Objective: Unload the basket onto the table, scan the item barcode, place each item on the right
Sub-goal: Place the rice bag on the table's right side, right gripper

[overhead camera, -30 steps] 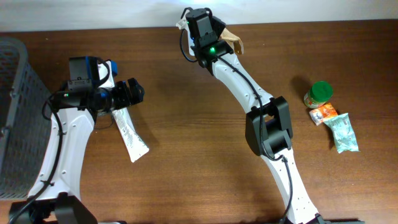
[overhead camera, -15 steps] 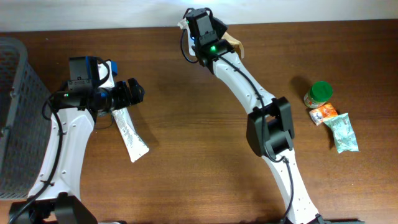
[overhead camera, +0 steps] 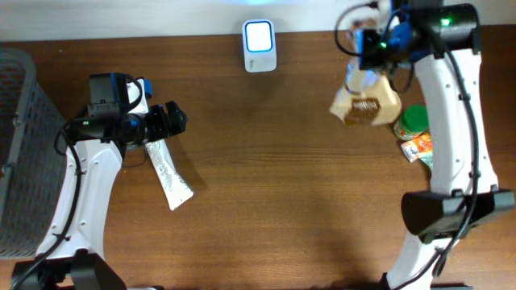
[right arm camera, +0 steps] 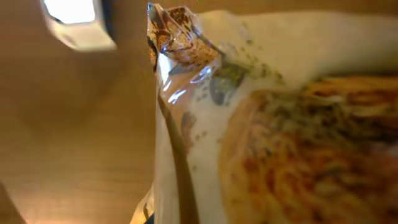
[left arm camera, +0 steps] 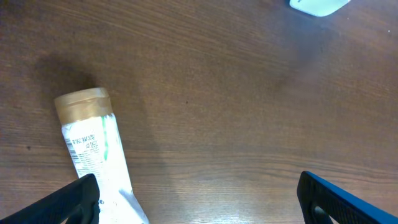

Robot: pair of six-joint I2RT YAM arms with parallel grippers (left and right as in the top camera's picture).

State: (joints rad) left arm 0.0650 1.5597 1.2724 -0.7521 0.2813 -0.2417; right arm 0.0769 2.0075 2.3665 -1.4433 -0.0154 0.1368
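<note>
while the right gripper is clamped tight on the top seam of the snack bag, the bag hangs from it with its long axis running down toward the table, raised at the far right. the scanner stands at the far edge, well apart to the bag's left. judgement: the bag has already been at it and is now moving away rightward. the left gripper, jaws spread wide and empty, sits just beside a white sachet, farther off.

Open table lay across frame centre; obstacles stood at edges: basket (far left), scanner top centre, jar right.
</note>
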